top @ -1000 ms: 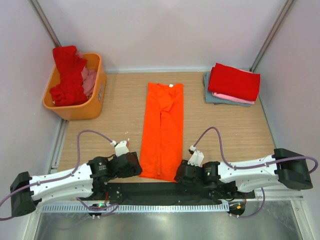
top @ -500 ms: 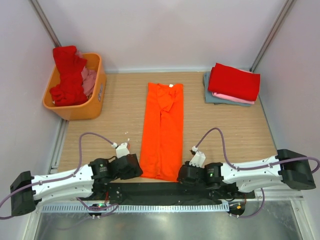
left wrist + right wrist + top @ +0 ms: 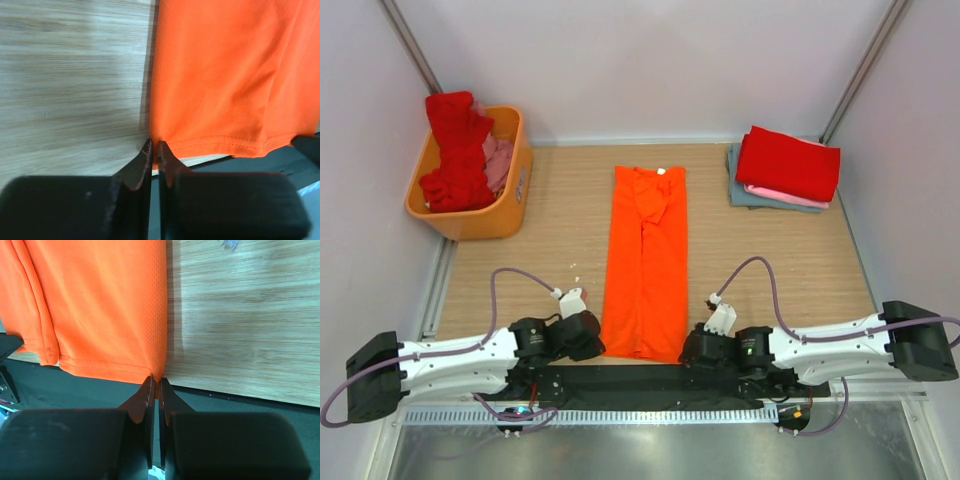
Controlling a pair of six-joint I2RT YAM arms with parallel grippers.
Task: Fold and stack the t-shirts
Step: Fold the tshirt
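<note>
At the orange t-shirt's near hem: the left gripper (image 3: 597, 346) is at its left corner and the right gripper (image 3: 689, 351) at its right corner.
Orange t-shirt (image 3: 645, 262): lies flat on the wooden table (image 3: 550, 250) as a long narrow strip, sleeves folded in, white neck label at its far end.
Arm pose: both arms lie low and stretched inward from their outer bases, wrists pointing at the orange t-shirt from either side.
Left jaws: pinched together on the orange t-shirt's near left corner.
Right jaws: clamped on the orange t-shirt's near right corner.
Wrist views only: the left gripper (image 3: 154, 146) and right gripper (image 3: 155, 381) show thin fingertips meeting right at the stitched hem, with the mesh weave of the cloth plain; the hem slightly overhangs a black strip (image 3: 75, 390).
Top view only: far left of the orange t-shirt, an orange basket (image 3: 510, 190) holds a red shirt (image 3: 455, 150) and pink cloth (image 3: 498, 160); far right of it, a folded stack has red (image 3: 788, 165) over pink (image 3: 790, 197) over grey-blue (image 3: 740, 185).
Change since a second ago: both arms have barely moved; the orange t-shirt lies much as before.
</note>
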